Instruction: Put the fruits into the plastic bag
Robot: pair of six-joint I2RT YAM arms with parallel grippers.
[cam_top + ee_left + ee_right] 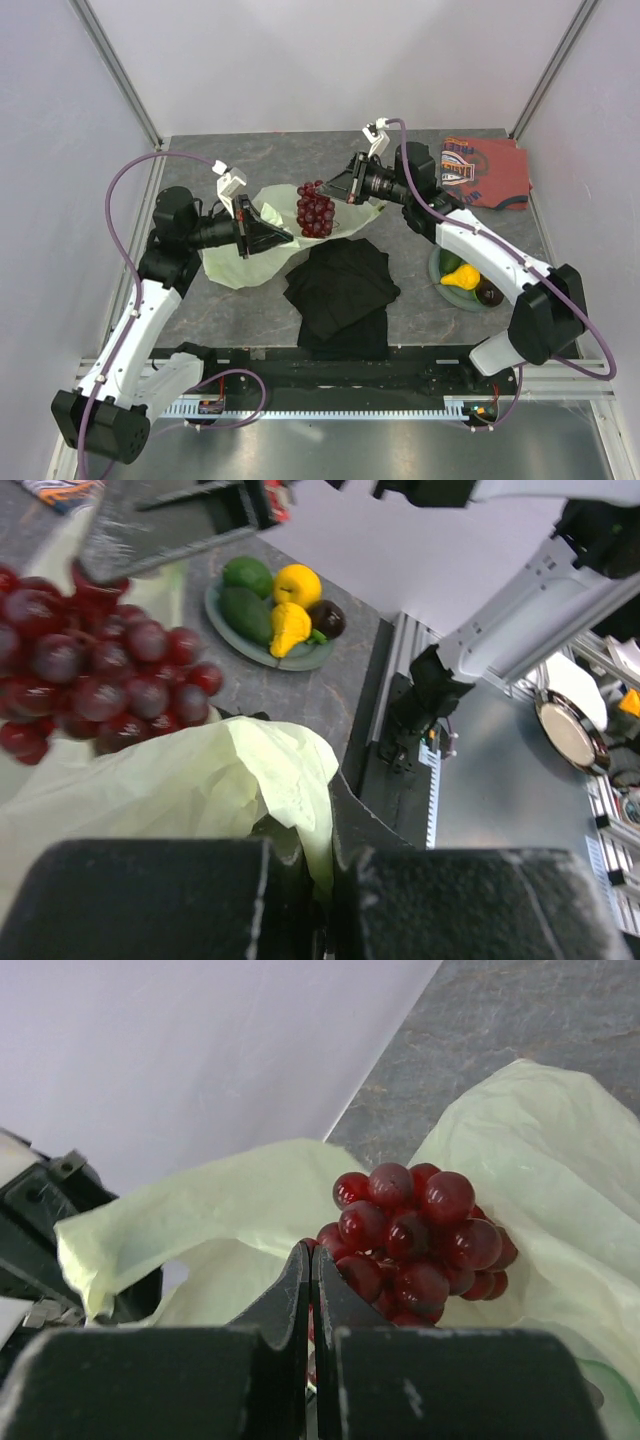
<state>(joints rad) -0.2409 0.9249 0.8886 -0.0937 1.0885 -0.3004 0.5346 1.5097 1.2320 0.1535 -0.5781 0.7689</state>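
Grapes (pixel 315 212) in R hand (pixel 335 192), over bag (pixel 232 268)

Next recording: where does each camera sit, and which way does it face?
Top: above and behind, looking down on the table; the left arm and right arm show whole.
Left wrist: behind the left claw, shut on the bag, facing the plate and the right arm's base.
Right wrist: behind the right claw, shut on the grapes, facing the bag's mouth.
Shared: all three show grapes and bag.
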